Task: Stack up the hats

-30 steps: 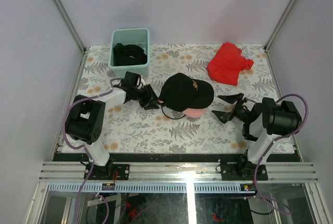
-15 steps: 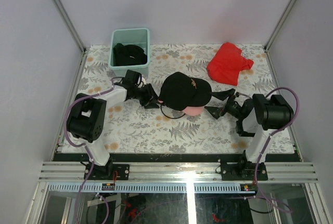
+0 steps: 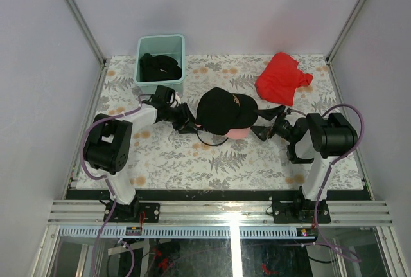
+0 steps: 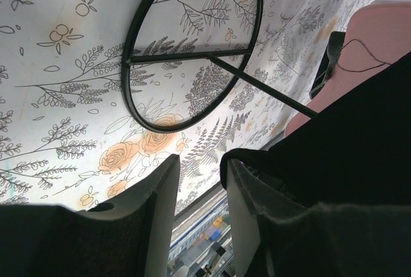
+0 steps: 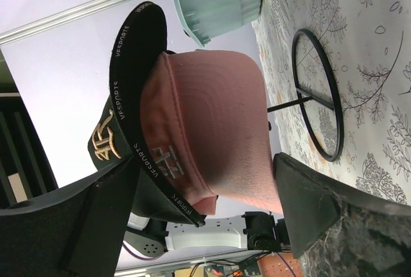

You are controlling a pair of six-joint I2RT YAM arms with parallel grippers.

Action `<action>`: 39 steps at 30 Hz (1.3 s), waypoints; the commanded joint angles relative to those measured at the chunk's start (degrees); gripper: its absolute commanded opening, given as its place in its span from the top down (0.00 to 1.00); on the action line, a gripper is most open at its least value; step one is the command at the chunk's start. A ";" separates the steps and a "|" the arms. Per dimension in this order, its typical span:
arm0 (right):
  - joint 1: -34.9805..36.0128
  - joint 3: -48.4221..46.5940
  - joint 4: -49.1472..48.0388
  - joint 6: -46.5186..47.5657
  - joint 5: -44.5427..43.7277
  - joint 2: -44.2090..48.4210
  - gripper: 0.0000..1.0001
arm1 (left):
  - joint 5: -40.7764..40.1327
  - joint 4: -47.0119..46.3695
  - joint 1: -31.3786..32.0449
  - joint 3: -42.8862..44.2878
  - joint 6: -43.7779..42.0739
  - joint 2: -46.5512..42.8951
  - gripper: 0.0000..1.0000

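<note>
Mid-table, above a black wire ring stand (image 4: 192, 55): black baseball cap with gold logo (image 3: 221, 110) sits over light pink baseball cap (image 5: 212, 129). My right pincer (image 5: 205, 161) gapes wide, fingers flanking the pink brim. My left pincer (image 4: 200, 161): fingers slightly parted, the black cap's edge between them.

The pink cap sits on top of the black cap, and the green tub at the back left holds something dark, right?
No, the black cap sits on top of the pink cap; the right wrist view shows it. The green tub at the back left does hold something dark.
</note>
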State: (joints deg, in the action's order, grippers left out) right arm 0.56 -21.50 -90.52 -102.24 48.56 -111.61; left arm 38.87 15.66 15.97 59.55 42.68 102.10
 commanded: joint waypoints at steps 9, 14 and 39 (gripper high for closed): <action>0.01 0.73 -6.97 0.11 1.21 2.71 0.75 | -3.24 5.43 -0.99 0.18 -3.41 2.04 0.69; -1.58 1.55 -6.89 0.11 2.43 4.40 0.85 | -2.75 5.69 -2.17 -0.60 -4.24 1.70 0.69; -5.33 -18.18 72.89 45.00 9.79 35.03 1.00 | 0.46 13.39 -8.50 10.93 -5.71 -1.83 0.45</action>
State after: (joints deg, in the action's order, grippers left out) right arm -4.67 -35.48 -38.35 -71.22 56.99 -78.02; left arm 39.46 26.79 8.64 68.58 38.28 100.88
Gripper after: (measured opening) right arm 0.178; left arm 0.546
